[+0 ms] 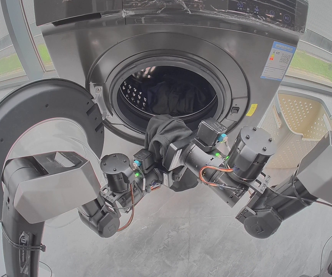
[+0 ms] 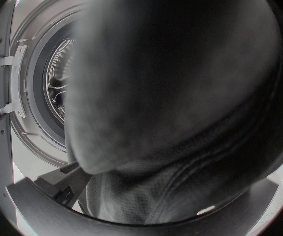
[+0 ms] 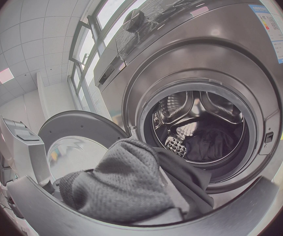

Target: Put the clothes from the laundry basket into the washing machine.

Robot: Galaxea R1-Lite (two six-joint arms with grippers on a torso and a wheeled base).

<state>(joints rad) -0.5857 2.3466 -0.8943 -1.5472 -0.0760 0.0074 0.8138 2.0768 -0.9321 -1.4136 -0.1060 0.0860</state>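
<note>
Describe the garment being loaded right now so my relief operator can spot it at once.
Start at the washing machine, its round door swung open. In front of the lower rim of the drum mouth hangs a bunched dark grey garment. Unlike the dark clothes lying inside the drum, it is outside, held up in the air.

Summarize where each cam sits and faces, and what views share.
Head view: on the robot's head, facing forward and down at the washing machine; left arm and right arm meet below its opening.
Left wrist view: on the left arm, facing the drum, mostly blocked by the dark garment.
Right wrist view: on the right arm, angled up into the drum over the garment; left arm housing beside.
Shared: all three show garment and drum; head and right wrist views show the open door.
</note>
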